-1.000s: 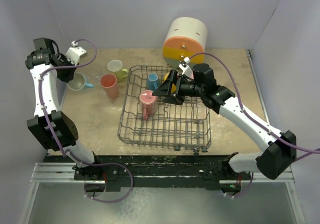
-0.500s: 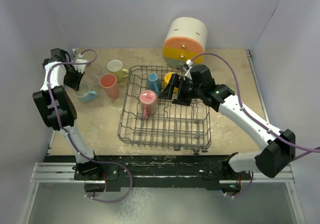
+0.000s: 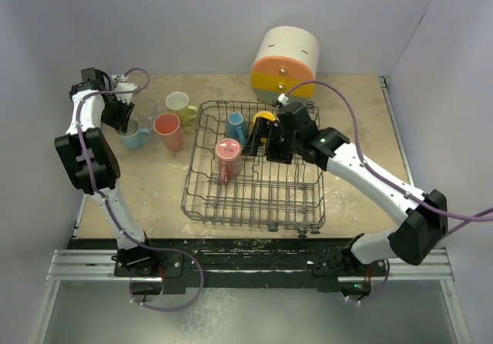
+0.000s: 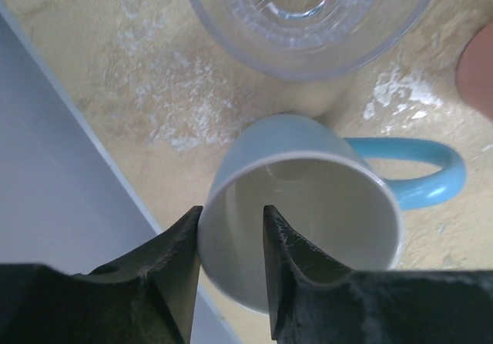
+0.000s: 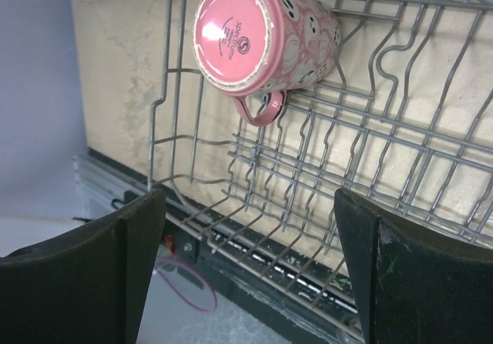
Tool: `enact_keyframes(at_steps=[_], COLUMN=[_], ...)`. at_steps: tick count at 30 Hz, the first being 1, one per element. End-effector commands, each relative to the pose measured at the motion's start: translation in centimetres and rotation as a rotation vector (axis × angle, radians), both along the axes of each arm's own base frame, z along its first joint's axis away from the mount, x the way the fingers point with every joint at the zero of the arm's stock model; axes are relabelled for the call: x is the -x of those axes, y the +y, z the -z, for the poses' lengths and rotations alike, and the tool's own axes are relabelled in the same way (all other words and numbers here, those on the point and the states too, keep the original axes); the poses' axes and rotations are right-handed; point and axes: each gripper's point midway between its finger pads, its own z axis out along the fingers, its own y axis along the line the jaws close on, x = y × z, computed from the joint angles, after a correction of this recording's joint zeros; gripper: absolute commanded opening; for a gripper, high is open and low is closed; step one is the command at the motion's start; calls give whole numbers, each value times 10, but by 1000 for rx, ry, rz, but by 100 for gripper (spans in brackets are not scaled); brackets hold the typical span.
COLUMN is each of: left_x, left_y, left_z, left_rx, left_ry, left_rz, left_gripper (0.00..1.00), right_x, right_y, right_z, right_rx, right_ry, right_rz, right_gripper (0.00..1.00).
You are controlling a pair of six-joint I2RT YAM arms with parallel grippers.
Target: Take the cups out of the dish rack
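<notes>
The grey wire dish rack holds a pink cup standing upside down, a blue cup and a yellow cup. My right gripper hangs open over the rack with nothing between its fingers; in its wrist view the pink cup lies ahead of the gripper. On the table at far left stands a light-blue cup. My left gripper straddles the rim of this cup, one finger outside, one inside, parted wider than the wall.
A clear glass stands just beyond the light-blue cup. A salmon cup and a lime-yellow cup stand left of the rack. A big cream-and-orange cylinder is behind the rack. The left wall is close beside the left gripper.
The left arm brought the light-blue cup to the table by the wall, and its jaws have parted from the rim. The right gripper shifted down and tilted over the rack.
</notes>
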Motion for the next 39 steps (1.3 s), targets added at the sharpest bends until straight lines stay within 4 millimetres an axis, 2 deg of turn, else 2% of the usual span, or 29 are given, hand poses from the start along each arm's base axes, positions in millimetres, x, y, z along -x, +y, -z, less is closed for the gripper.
enact_keyframes(at_steps=[1,4,8,11,15,18,23,31,39], left_x=[-17,-18,-19,-13,-3,4,19,33,38], left_y=[-11,-13,-19,-29,-46,-55,-72,-90,-94], left_z=[-32,-56,-102,-135,-166,-181,-190,-178,-179], left_rx=[33,29,45,66,118,143,209,292,304], left_ry=[-105,-159,-254,-313,-372,-398,-382,-339,-331], left_rz=[11,14,20,44,68,78,124,152,165], left_gripper=[44,54,84,100,99,99,99,99,99], right_x=[-8,-9,-13,-15,-15,-17,-25,-35,-34], right_y=[11,23,45,64,77,82,84,91,89], right_z=[1,14,31,49,75,89,102,119,137], right_rx=[157,259,397,505,594,622,663,692,703], right_ry=[-86,-106,-144,-153,-147,-153,-174,-212,-201], right_rz=[25,23,14,-5,-23,-25,-9,2,11], right_gripper=[92,91,88,85,81,78,68,48,41])
